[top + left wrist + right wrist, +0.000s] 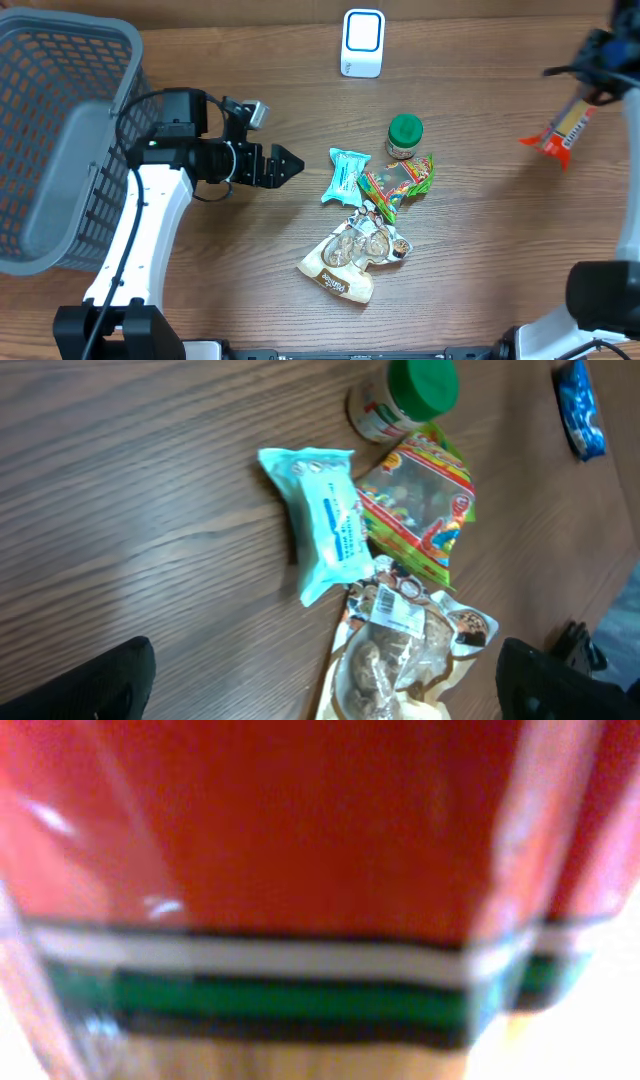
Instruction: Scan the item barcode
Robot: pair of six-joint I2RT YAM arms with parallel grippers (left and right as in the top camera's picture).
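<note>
My right gripper (590,88) is shut on a red-orange snack packet (562,132), held up at the far right of the overhead view. That packet (300,830) fills the right wrist view as a blur of red with white and green stripes, hiding the fingers. The white barcode scanner (362,43) stands at the back middle of the table, well to the left of the packet. My left gripper (288,166) is open just left of the pile of items. In the left wrist view its dark fingertips (110,682) stand wide apart with nothing held.
A pile lies mid-table: teal packet (345,174), green-lidded jar (404,135), colourful candy bag (398,180), clear cookie bag (352,258). They show again in the left wrist view: teal packet (322,525), jar (405,395). A grey basket (60,150) stands at the far left.
</note>
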